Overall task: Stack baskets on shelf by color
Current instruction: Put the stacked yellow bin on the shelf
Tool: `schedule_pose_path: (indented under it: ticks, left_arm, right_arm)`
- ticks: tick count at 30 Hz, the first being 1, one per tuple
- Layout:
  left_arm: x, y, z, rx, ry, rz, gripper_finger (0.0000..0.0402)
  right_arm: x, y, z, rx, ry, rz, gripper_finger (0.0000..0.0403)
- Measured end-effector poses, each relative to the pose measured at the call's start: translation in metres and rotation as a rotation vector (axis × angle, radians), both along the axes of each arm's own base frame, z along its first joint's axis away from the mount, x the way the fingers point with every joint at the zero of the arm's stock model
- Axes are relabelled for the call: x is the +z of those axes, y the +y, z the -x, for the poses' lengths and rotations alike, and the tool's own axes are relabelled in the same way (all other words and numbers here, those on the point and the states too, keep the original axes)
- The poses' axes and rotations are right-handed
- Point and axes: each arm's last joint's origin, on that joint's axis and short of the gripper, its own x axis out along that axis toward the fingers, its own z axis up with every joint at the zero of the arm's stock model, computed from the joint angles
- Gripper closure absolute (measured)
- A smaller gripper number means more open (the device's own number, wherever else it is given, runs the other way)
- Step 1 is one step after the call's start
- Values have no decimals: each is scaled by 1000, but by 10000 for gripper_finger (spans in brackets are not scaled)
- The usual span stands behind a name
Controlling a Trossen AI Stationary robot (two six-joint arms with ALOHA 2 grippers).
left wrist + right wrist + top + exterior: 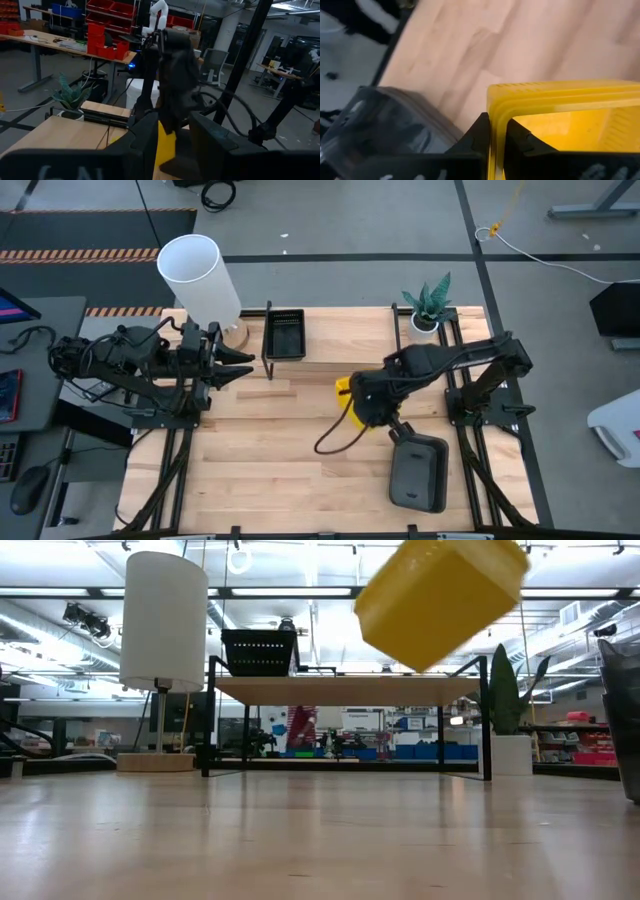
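The right gripper (492, 137) has its jaws clamped on the rim of a yellow basket (440, 595), lifted mid-table; carry it toward twelve o'clock, level, onto the shelf (340, 340) beside the black basket (284, 335); the left gripper (235, 358) waits at nine o'clock, jaws apart.

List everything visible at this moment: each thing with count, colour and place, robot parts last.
yellow baskets: stack, count unclear, yellow, lifted above mid-table in the right gripper
black basket: at least one, black mesh, on the shelf's left end
grey baskets: stack, dark grey, on the table, front right
shelf: one, light wood top with black legs, along the table's back
lamp: one, white shade on a wooden base, back left
plant: one, green in a white pot, back right
table: one, light wood
left gripper: dark, empty, waiting at the left
right gripper: dark, clamped on the yellow rim
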Motion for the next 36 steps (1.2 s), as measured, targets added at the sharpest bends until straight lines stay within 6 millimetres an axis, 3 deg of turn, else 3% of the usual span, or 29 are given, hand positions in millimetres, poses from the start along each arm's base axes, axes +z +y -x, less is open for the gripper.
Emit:
schedule_pose_path:
  ticks: [5,12,22,32,36]
  left_arm:
    - [0,0,0,0,0,2,285]
    - [0,0,0,-1,-1,28,285]
    - [0,0,-1,-1,0,53,285]
    - [0,0,-1,18,-1,54,285]
    - [0,1,-1,23,-1,53,285]
  right_arm:
    - [17,-24,-2,-124,-58,116,375]
    - [21,-62,-1,-315,-37,156,376]
    - [12,-100,0,-430,1,256,376]
    - [-15,-122,-8,-452,2,316,375]
    - [-17,-127,-15,-459,-78,342,375]
